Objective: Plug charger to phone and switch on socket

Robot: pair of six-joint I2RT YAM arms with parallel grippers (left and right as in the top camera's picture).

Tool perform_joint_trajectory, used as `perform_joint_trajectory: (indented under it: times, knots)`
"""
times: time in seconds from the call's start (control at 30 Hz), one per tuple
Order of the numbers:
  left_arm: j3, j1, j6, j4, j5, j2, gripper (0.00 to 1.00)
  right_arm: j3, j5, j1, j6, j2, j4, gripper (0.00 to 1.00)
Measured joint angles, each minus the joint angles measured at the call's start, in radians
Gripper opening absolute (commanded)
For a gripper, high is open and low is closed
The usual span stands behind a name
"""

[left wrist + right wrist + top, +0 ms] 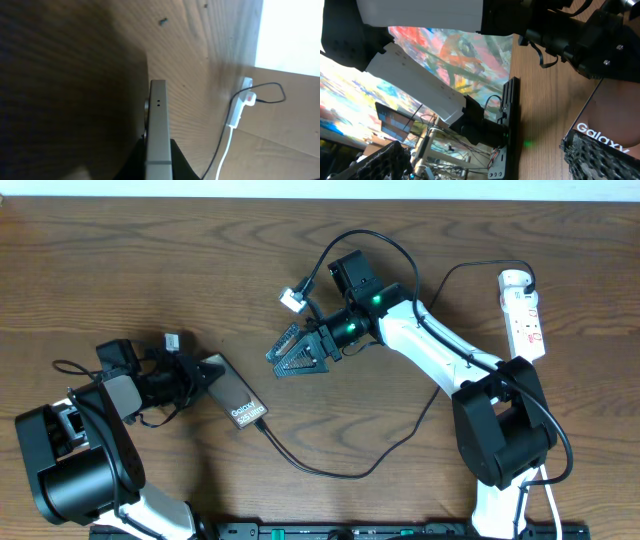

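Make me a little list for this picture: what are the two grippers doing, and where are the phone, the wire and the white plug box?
left gripper: shut on the phone's plain end
right gripper: open, holding nothing, between phone and socket
phone: left side, lettered end toward the middle
charger: thin black cable from the phone's lettered end toward the socket
socket: white strip, far right; switch state unclear

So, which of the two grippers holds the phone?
The left gripper: it is shut on one end of the phone. The right gripper is open and empty, apart from the phone.
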Motion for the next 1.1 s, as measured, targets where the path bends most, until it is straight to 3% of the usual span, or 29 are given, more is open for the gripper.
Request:
perform_joint_trajectory:
  times: [0.5, 0.67, 0.83, 1.03, 1.1]
  knots:
    - [0.002, 0.000, 0.022, -0.093, -0.048, 0.000, 0.08, 0.000, 0.000, 0.000, 0.000, 0.000, 0.000, 0.99]
    - [-0.006, 0.000, 0.031, -0.093, -0.059, 0.000, 0.21, 0.000, 0.000, 0.000, 0.000, 0.000, 0.000, 0.99]
    - [-0.010, 0.001, 0.039, -0.100, -0.046, -0.007, 0.24, 0.000, 0.000, 0.000, 0.000, 0.000, 0.000, 0.99]
    - [-0.009, 0.001, 0.042, -0.121, -0.028, -0.013, 0.45, 0.000, 0.000, 0.000, 0.000, 0.000, 0.000, 0.99]
    - [-0.008, 0.001, 0.041, -0.144, -0.030, -0.021, 0.47, 0.000, 0.000, 0.000, 0.000, 0.000, 0.000, 0.99]
